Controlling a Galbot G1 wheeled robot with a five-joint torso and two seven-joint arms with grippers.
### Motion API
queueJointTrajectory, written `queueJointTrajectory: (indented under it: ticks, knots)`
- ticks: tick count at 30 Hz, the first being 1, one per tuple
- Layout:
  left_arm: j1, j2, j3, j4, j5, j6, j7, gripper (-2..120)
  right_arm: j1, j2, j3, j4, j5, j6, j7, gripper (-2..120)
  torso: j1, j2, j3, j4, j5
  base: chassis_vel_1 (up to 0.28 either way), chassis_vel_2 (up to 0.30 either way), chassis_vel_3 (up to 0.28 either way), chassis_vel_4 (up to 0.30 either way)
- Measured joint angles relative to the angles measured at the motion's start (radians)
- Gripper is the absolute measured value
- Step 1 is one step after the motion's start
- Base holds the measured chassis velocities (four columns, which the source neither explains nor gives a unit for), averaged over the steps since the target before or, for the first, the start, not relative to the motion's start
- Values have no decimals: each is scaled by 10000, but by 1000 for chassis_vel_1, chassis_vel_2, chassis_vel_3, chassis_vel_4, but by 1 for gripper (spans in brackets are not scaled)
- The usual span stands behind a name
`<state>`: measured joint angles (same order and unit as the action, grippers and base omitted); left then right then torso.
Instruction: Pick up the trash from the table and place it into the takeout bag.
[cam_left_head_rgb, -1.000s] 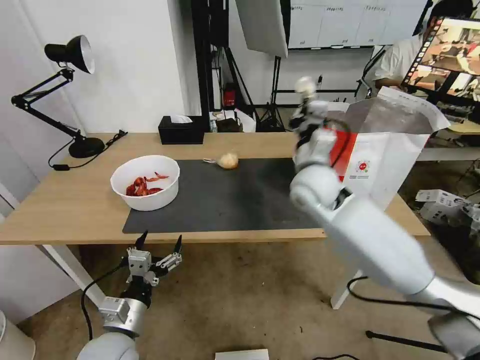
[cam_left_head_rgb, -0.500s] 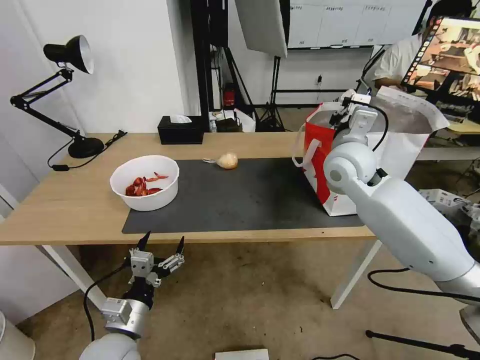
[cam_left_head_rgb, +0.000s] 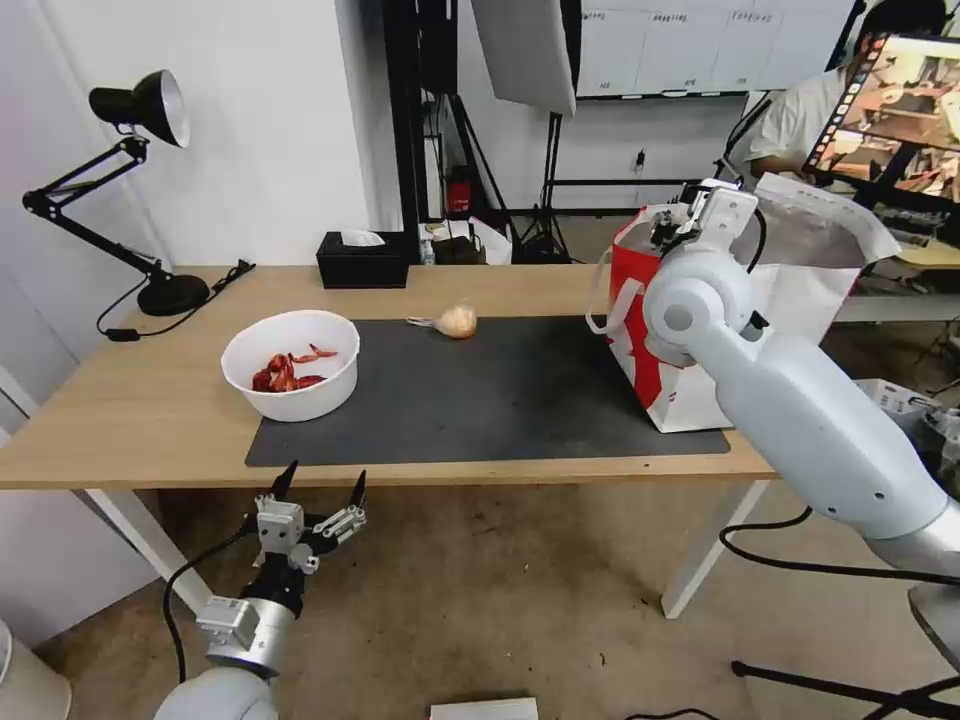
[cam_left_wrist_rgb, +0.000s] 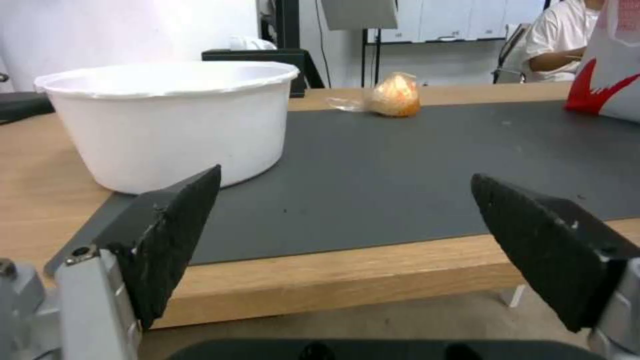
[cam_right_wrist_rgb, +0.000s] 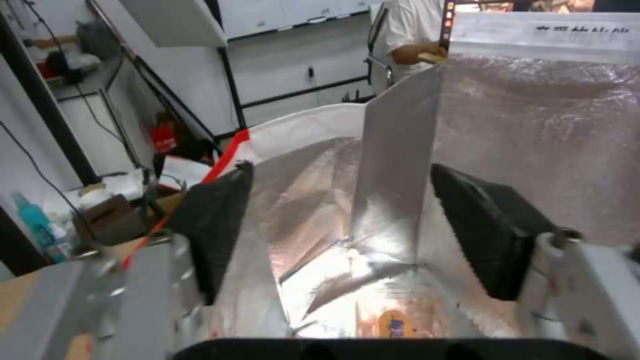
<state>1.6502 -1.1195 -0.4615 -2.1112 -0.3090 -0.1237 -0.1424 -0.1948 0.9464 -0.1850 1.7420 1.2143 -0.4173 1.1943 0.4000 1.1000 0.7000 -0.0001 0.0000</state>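
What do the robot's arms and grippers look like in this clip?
Both arms are smooth glossy white rounded shells with grey joint rings and black cables alongside. The left gripper and right gripper have silver-grey metal bodies and two pointed, matte black finger pads.

Right claw (cam_left_head_rgb: 672, 222) now over takeout bag (cam_left_head_rgb: 800, 290)

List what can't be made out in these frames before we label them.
- Boxy red-and-white takeout bag: in the head view the right arm hides much of its front.
- Bag contents: right wrist view, open right gripper above the foil lining; the orange patch at the bottom is too blurred to identify.
- White round bowl: left wrist view, the wall hides its contents.
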Motion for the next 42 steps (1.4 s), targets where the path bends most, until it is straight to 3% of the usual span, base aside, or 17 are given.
queueJointTrajectory:
  ticks: [6,10,11,14,15,18,23,26,29,32,37,42]
  knots:
    - [-16,14,-9,-10,-6,-3,-2,100,-97,-94,91,64,-169,252,-527,94,0,0,0,2,0,0,0,0,0]
    - [-62,16,-19,-34,-46,-28,-2,100,-892,-513,334,930,-410,1484,-2262,100,0,0,0,0,0,0,0,0,0]
    - [-62,16,-19,-34,-46,-28,-2,100,-892,-513,334,930,-410,1484,-2262,100,0,0,0,0,0,0,0,0,0]
    - [-63,-24,-23,-41,-48,-84,-4,100,-2113,-991,620,1805,-1070,2395,-4099,100,0,0,0,2,1,0,0,0,0]
    - [-63,-24,-23,-41,-48,-84,-4,100,-2113,-991,620,1805,-1070,2395,-4099,100,0,0,0,2,1,0,0,0,0]
    - [-63,-36,-34,-97,-40,-125,4,100,-3494,-1612,794,2451,-2301,3328,-5741,100,-1,0,-1,1,-1,0,0,0,0]
    - [-46,-35,-81,-160,-28,-156,12,100,-4878,-2023,1056,2785,-3270,4137,-6754,100,-1,0,-1,-1,3,0,0,0,0]
    - [44,-54,-130,-245,5,-197,25,100,-6906,-2303,1973,3123,-4618,5138,-8114,100,-1,0,-2,-1,0,0,0,0,0]
    - [92,-70,-140,-258,42,-221,37,100,-8076,-2332,2597,3256,-5214,5546,-8694,100,-1,0,-2,1,0,0,0,0,0]
    - [171,-144,-139,-174,279,-283,57,100,-10839,-1977,3848,3460,-6330,6102,-9354,100,-2,0,-2,-3,2,0,0,0,0]
    - [287,-223,-66,-53,521,-249,72,100,-12811,-1234,4455,3460,-7392,6497,-9469,100,-2,1,-2,-3,1,0,0,0,0]
    - [486,-322,-25,0,702,-102,78,100,-13509,-667,4467,3314,-7850,6569,-9440,100,-3,1,-2,0,0,0,0,0,0]
